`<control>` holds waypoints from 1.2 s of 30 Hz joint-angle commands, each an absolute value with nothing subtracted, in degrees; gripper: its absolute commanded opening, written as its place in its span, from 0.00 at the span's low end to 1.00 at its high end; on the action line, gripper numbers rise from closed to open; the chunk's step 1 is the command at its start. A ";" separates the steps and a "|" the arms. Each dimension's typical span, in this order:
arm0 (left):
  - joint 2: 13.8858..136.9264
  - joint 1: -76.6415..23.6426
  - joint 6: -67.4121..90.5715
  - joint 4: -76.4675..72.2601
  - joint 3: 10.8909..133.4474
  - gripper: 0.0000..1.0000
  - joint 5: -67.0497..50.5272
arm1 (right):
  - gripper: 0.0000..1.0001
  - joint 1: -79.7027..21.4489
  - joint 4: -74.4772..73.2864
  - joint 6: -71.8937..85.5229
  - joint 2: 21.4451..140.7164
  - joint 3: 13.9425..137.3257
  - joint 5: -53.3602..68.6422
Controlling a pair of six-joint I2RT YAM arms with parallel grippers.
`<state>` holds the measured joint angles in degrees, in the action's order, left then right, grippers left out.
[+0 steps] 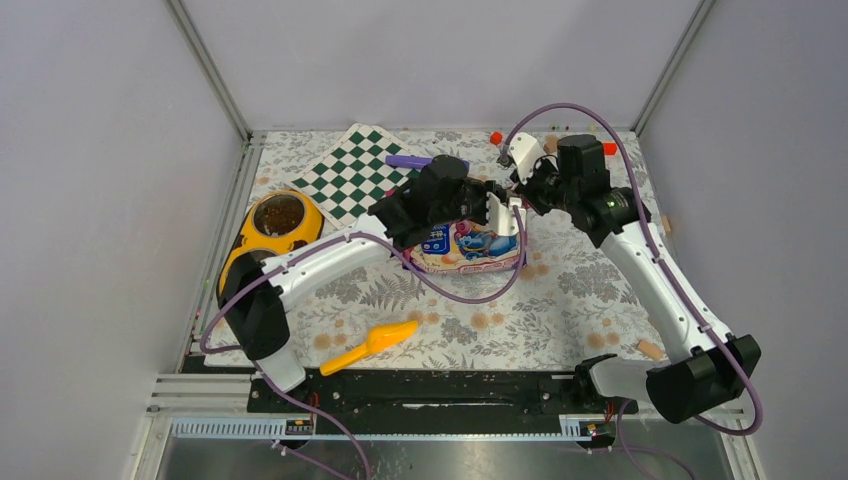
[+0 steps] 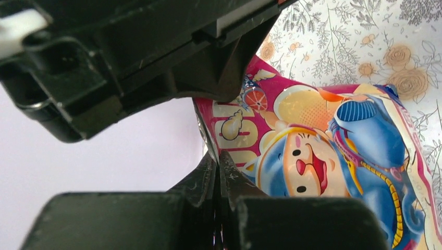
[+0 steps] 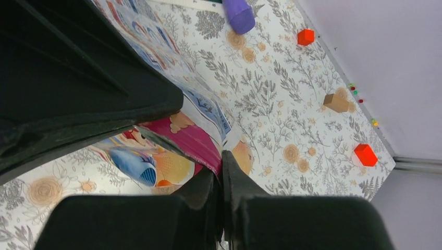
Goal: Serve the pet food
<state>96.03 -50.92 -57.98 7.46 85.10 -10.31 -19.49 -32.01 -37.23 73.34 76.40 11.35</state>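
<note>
On the flowered desk [image 1: 560, 300], your left end effector [image 2: 218, 166] and right end effector [image 3: 221, 166] are clamping tight on the pet food bag [image 1: 465, 245] edge; you should be pulling them apart slowly.

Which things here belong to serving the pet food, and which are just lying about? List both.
For the job: glossy pink-and-blue pet food bag, pinched by left gripper and right gripper; yellow double-bowl feeder; yellow plastic scoop.

Lying about: green-and-white chequered board; purple cylinder; red blocks; small wooden block.
</note>
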 commanded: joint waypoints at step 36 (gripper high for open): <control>81.60 -34.10 -60.11 42.15 84.77 0.00 -7.48 | 0.00 -12.92 -13.48 -33.52 57.66 62.81 15.18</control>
